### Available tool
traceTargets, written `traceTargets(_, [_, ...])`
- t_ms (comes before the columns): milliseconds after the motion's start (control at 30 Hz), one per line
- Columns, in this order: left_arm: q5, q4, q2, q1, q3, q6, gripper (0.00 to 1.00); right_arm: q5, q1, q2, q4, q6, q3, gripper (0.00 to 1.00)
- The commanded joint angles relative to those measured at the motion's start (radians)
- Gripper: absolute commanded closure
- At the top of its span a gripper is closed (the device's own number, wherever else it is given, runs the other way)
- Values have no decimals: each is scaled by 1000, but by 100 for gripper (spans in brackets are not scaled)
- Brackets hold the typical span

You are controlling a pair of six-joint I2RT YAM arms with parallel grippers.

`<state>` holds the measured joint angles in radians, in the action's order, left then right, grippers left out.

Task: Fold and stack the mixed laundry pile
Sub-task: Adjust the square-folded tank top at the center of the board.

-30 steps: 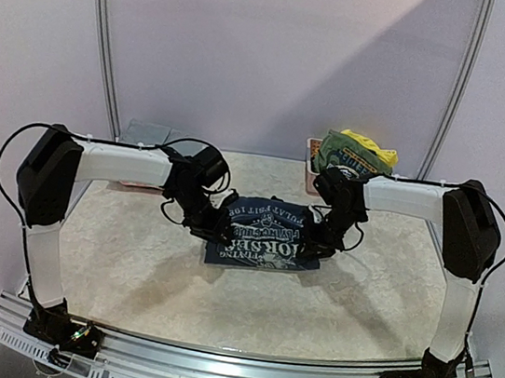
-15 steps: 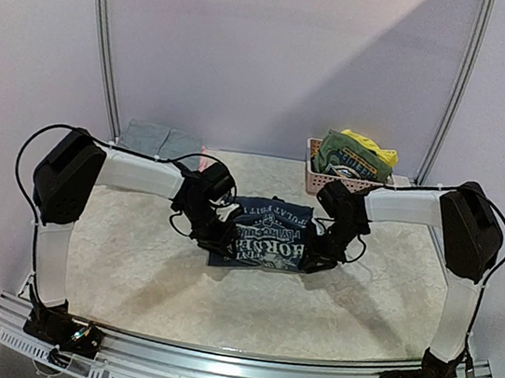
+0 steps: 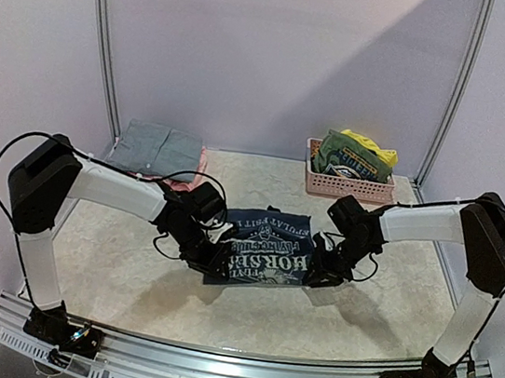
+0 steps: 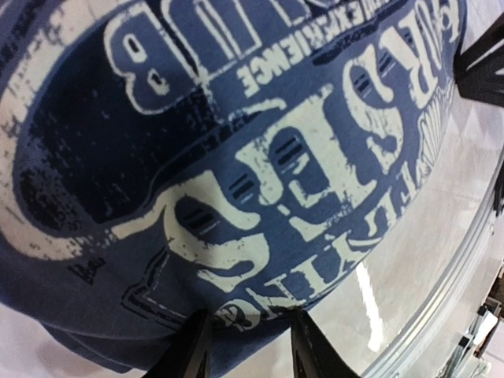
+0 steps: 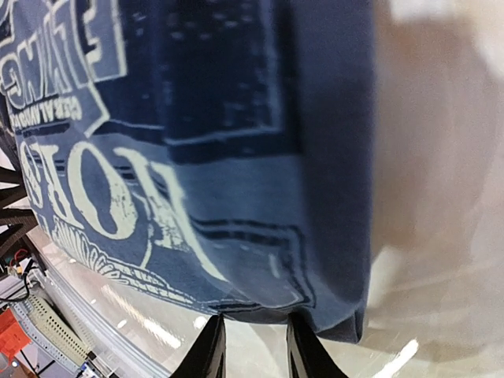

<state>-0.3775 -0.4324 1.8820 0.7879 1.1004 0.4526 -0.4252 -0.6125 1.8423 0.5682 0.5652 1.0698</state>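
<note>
Since a second ago both arms have pulled the navy top back toward their bases. It spans between left gripper and right gripper, each pressing on it near a side edge. Likely mid-fold, not yet stacked. The folded grey shirt lies well beyond the left gripper.

Our pale lilac booth around a marbled table

We see a back wall of smooth lilac panels, crossed by a slanting edge where the light turns a little warmer and pinker toward the upper right. Two slim metal poles, one at the left and one at the right, rise along the wall and lean outward toward the top. The table has a cream, marble-patterned top with soft shadows, and a ribbed aluminium rail runs along its near edge, catching bright glare.
</note>
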Motion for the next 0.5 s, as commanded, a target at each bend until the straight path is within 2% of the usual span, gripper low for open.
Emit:
traceTargets(0, [32,-120,-32,42,-94,11,65,51,-25,-23,84,63,-95,72])
traceTargets(267, [57,-135,-141,69,-201,23,66,63,-38,-130,151,88,-129,72])
traceTargets(467, [58,-142,-171,74,-194,45,65,96,-37,-195,254,64,-90,70])
